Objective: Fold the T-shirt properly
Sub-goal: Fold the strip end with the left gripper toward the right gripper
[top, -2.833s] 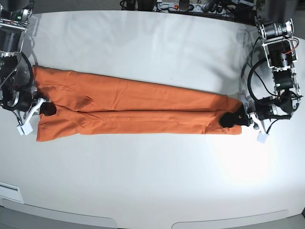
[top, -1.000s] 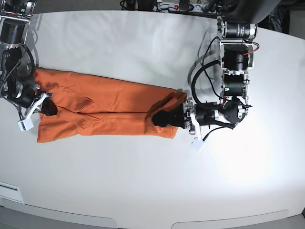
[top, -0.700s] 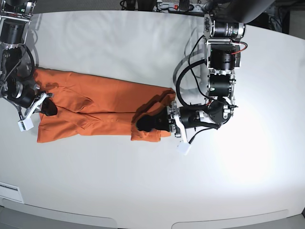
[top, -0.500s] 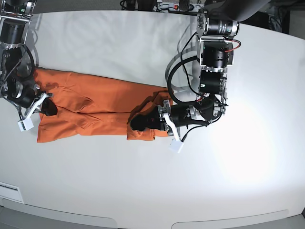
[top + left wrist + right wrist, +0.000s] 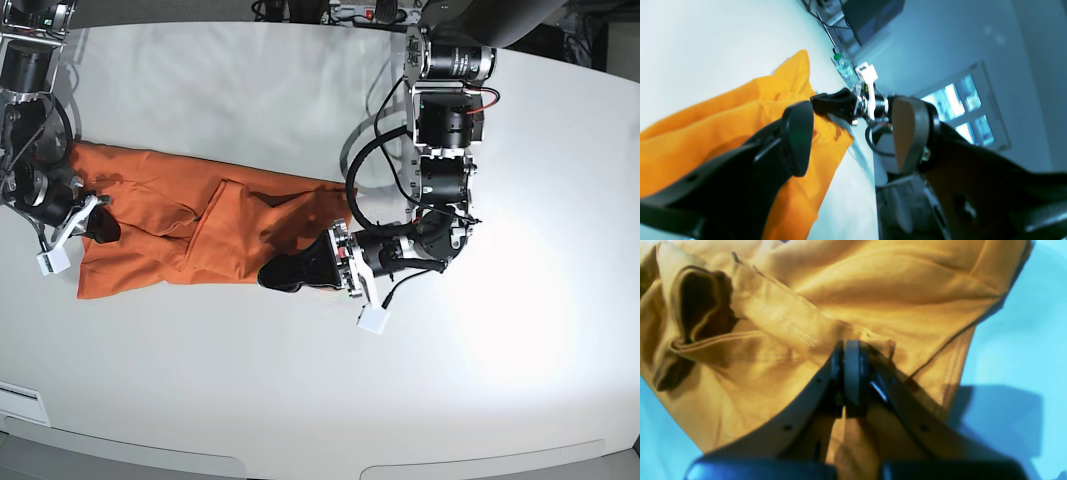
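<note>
Left gripper (image 5: 285, 275) nearest, fingers spread wide with nothing between them, lying on the near edge of the T-shirt (image 5: 150, 215); shirt lies as a long narrow band on the counter (image 5: 300, 380), its left-arm end laid back over the middle; crosswise fold part done, squaring up left; right gripper (image 5: 850, 350) fingers pinched tight on the shirt's other end; no containers seen.

Bright glare (wrist views blurred, blue-tinted)
</note>
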